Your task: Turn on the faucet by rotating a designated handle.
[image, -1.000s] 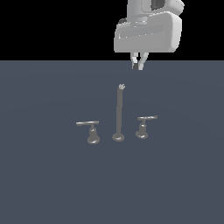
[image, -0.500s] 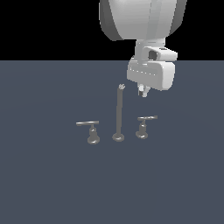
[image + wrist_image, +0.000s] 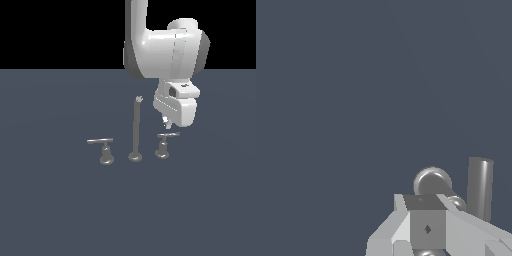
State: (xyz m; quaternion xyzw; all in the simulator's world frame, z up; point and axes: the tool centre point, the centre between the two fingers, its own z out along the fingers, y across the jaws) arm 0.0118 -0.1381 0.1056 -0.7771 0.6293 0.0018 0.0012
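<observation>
So my arm point(image 3: 165, 50) fills the top of the exterior view, gripper point(image 3: 167, 121) hanging just above the handle point(image 3: 167, 135) on that view's right. Can't tell if its fingers are spread. The faucet point(image 3: 135, 127) post stands just beside, the longer lever point(image 3: 100, 141) further left.

Plenty of open desk point(image 3: 55, 210) all around the faucet point(image 3: 135, 131) — near side and far left are bare. The tall spout post stands just left of the end effector point(image 3: 167, 121), which hangs right above the handle point(image 3: 164, 144) — tight there.
</observation>
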